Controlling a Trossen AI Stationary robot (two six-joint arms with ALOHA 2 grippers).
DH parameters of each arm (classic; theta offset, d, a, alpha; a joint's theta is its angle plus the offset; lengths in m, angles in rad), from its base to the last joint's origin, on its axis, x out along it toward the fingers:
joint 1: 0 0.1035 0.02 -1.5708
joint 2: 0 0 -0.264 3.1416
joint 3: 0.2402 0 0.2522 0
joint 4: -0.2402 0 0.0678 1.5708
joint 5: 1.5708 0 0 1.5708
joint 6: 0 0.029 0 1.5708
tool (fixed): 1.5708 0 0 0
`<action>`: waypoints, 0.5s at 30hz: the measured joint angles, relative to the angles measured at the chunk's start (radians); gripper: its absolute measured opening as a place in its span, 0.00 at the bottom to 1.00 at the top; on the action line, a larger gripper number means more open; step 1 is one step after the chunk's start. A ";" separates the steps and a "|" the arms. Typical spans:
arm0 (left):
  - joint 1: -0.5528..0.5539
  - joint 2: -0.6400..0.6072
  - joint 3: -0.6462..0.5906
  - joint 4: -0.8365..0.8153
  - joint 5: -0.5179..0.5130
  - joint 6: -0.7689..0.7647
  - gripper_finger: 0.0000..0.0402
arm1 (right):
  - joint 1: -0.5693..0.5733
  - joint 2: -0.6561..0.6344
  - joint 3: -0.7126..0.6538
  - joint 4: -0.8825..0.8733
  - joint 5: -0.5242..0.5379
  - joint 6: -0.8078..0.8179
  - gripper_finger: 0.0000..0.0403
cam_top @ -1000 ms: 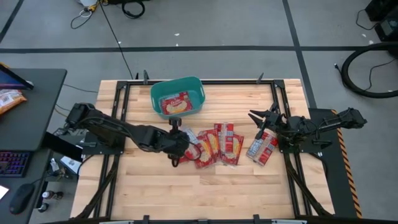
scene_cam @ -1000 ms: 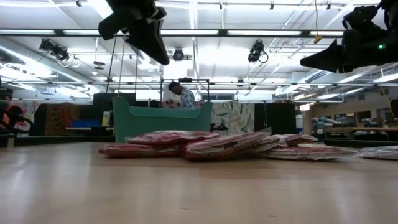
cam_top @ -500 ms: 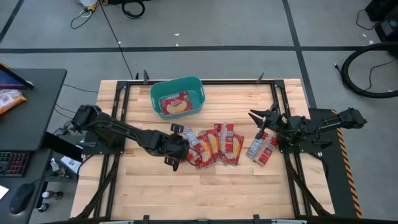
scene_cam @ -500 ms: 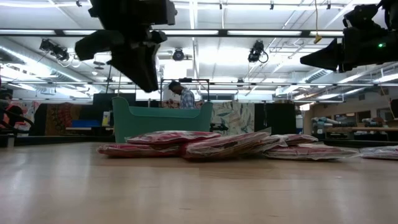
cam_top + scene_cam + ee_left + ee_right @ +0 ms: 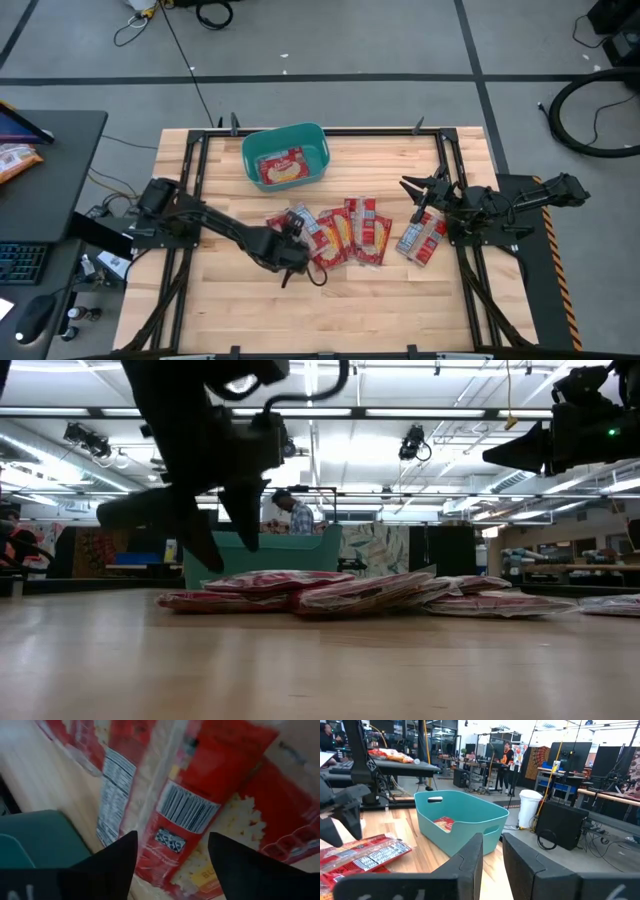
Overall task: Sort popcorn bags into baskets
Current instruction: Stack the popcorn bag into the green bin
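Several red popcorn bags (image 5: 345,232) lie overlapping in a row on the table's middle; they also show in the low view (image 5: 330,592). One more bag (image 5: 283,168) lies inside the teal basket (image 5: 252,150) at the far side. Another bag (image 5: 420,238) lies near the right arm. My left gripper (image 5: 296,228) is open and points down, just above the left end of the row (image 5: 175,805); its fingers (image 5: 192,542) stand over the bags without touching. My right gripper (image 5: 420,188) waits at the right, its fingers a narrow gap apart and empty (image 5: 492,860).
A black desk with an orange-yellow snack bag (image 5: 15,160) stands left of the table. A black frame runs along the table's far edge (image 5: 330,130) and sides. Bare wood lies toward the near edge (image 5: 330,310). A person (image 5: 295,512) stands far behind the table.
My left gripper has come down to just above the left end of the row of bags, tipping to point down. The bags and my right arm have stayed still.
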 joint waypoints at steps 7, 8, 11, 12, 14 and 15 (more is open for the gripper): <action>0.019 0.026 -0.013 -0.002 0.042 0.062 0.62 | 0.000 0.000 0.000 -0.001 0.000 0.000 0.20; 0.024 0.025 -0.021 0.018 0.035 0.080 0.61 | 0.000 0.000 0.000 0.000 0.000 0.000 0.20; 0.037 0.025 -0.034 0.029 0.023 0.092 0.59 | 0.000 0.000 0.000 0.000 0.000 0.000 0.20; 0.042 0.025 -0.039 0.040 0.022 0.093 0.58 | 0.000 0.000 0.000 0.002 0.000 0.000 0.20; 0.050 0.025 -0.055 0.066 0.023 0.094 0.57 | 0.000 0.000 0.000 0.008 0.000 0.000 0.20; 0.055 0.025 -0.061 0.073 0.023 0.102 0.56 | 0.000 0.000 0.000 0.007 0.000 0.000 0.20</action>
